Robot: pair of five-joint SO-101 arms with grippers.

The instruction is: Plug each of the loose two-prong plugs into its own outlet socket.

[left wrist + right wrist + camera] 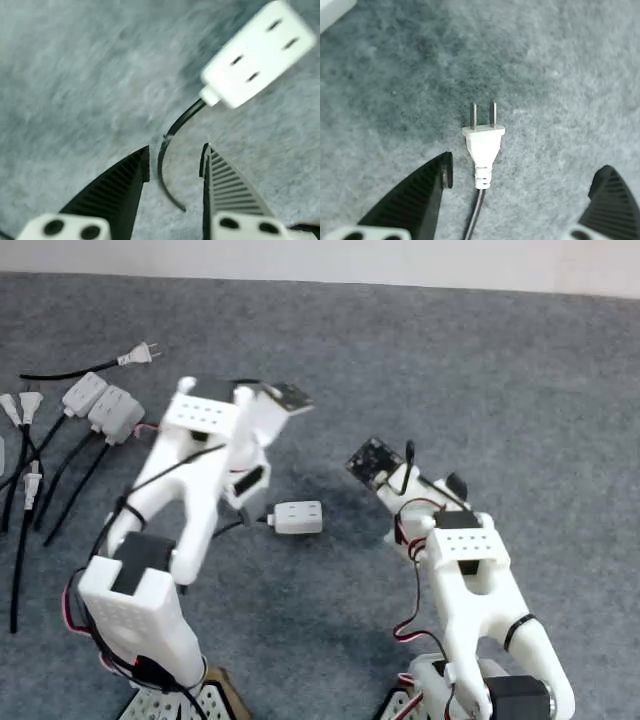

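Grey fuzzy cloth point(480, 360) covers the whole table. On it, between the two arms, lies a white rectangular outlet socket block point(255, 55) with its slots facing up. It is just ahead of the left gripper point(172, 160) and not touched by it. The left gripper's black ribbed fingers point(122, 187) stand apart, and the socket block's black cable point(167, 150) curves into the gap between them.

The right gripper point(526, 170) is spread very wide. A small white two-prong plug point(483, 142) lies flat on the cloth in front of its opening, nearer to one finger than to the other, and touches neither. The two metal prongs point away from the gripper, and a thin black cord point(476, 215) runs back between the fingers.

At the far left side of the table lie several spare white plugs and pale socket blocks point(100, 405) on black cords, well apart from both grippers.
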